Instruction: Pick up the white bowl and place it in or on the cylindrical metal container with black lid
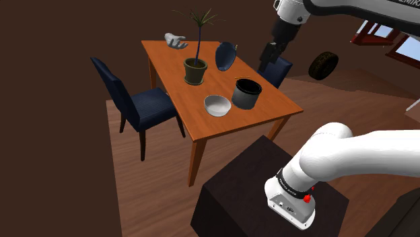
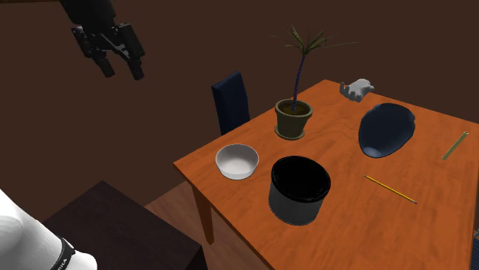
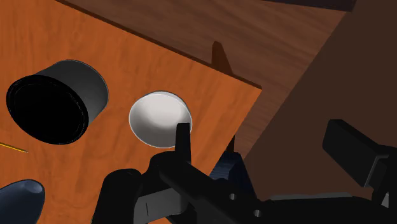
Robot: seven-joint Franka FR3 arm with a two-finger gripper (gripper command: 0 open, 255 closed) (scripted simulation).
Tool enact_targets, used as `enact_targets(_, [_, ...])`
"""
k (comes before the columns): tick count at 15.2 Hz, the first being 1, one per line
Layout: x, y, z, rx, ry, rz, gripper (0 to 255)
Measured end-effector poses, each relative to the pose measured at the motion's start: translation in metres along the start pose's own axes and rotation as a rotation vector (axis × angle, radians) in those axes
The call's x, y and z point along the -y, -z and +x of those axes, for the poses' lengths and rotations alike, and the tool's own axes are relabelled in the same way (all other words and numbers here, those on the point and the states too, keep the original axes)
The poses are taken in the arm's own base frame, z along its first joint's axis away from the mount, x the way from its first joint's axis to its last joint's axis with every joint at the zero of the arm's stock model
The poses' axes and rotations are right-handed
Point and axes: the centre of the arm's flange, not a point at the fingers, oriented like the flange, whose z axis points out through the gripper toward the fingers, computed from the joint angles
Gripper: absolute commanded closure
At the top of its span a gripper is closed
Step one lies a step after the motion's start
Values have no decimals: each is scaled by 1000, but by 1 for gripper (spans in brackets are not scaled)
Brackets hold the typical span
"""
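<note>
Hanging high past the desk (image 2: 430, 230) edge, claw (image 2: 120, 70) is spread and empty; white bowl (image 2: 236, 161) sits well below, toward the second exterior view's right, just beside the dark cylindrical container (image 2: 299, 189)

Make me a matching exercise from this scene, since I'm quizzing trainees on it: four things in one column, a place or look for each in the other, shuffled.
1 white bowl
2 cylindrical container
3 potted plant
4 gripper

A in the air, off the table, fingers apart
B grey wall, black top
C pale, empty, near the table edge
D thin stem, spiky leaves

Pairs: 1-C, 2-B, 3-D, 4-A
</note>
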Motion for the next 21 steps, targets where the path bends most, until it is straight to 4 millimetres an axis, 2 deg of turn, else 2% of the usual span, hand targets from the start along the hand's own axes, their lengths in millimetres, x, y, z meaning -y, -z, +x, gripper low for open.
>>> enact_targets(2, [-1, -5, 3, 0, -1, 0, 0])
enact_targets(5, [-1, -34, 19, 1, -8, -2, 0])
enact_targets(21, [-12, -217, 124, 0, -54, -14, 0])
